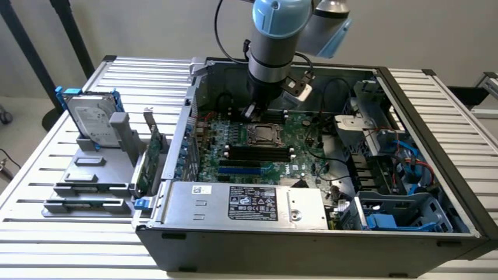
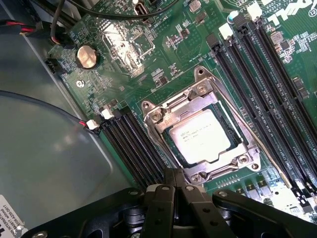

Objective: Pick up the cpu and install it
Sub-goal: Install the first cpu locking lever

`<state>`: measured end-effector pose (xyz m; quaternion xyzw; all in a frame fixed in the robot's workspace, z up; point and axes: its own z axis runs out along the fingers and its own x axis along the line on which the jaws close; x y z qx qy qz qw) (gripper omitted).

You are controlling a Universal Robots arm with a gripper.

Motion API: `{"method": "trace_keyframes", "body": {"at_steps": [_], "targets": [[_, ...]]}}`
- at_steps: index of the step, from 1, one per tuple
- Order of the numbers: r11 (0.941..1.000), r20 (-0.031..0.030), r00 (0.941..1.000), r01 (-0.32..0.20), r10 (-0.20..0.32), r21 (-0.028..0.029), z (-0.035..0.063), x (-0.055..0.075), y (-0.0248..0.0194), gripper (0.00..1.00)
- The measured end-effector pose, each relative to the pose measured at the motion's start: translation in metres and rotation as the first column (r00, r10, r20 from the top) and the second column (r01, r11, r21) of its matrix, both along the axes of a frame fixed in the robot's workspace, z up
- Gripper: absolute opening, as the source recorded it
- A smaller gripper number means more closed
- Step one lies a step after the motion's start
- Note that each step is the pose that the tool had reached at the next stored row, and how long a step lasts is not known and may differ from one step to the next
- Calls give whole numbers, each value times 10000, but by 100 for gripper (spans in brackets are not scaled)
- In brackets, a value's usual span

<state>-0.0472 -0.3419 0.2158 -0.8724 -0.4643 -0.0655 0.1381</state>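
The cpu point(image 2: 200, 135) is a small square chip with a silvery top. It lies flat in the metal-framed socket point(image 2: 247, 159) on the green motherboard point(image 2: 124, 39), with the frame around its edges. In the exterior view the cpu point(image 1: 262, 134) sits mid-board inside the open computer case. My gripper point(image 2: 177, 174) hangs just above the socket's edge, its black fingers point(image 2: 159, 203) pressed together with nothing between them. In the exterior view my gripper point(image 1: 253, 111) hangs a little above and behind the socket.
Black memory slots point(image 2: 131, 144) flank the socket on both sides. A grey power supply point(image 1: 245, 201) fills the case front, with blue drive bays point(image 1: 397, 219) at the exterior view's right. Outside the case stand a hard drive point(image 1: 92, 119) and a green card point(image 1: 155, 153).
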Motion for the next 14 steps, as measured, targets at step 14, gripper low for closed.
{"method": "trace_keyframes", "body": {"at_steps": [14], "targets": [[10000, -10, 10000, 0, 0, 1, 209, -7, -349, 11]]}}
